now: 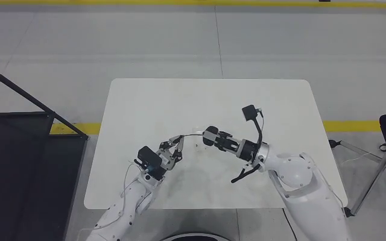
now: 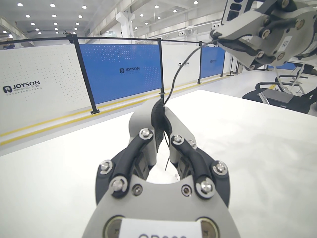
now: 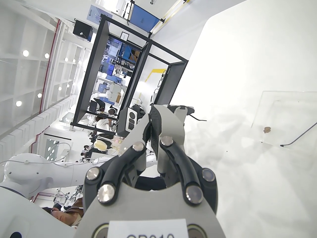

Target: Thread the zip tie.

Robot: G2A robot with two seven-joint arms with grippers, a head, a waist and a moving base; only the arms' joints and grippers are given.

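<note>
Now I have my left gripper (image 2: 160, 110) and right gripper (image 2: 219, 39) both clamped on the zip tie (image 2: 177, 69), arched between them above the table (image 1: 271, 108).

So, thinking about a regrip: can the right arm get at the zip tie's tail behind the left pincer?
Probably not as things stand: the right pincer is shut on the zip tie's other end, and the tail sits between the left pincer's links.

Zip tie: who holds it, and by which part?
Both. The left gripper pinches the zip tie near one end, a short tail sticking past; the right gripper pinches the opposite end.
</note>
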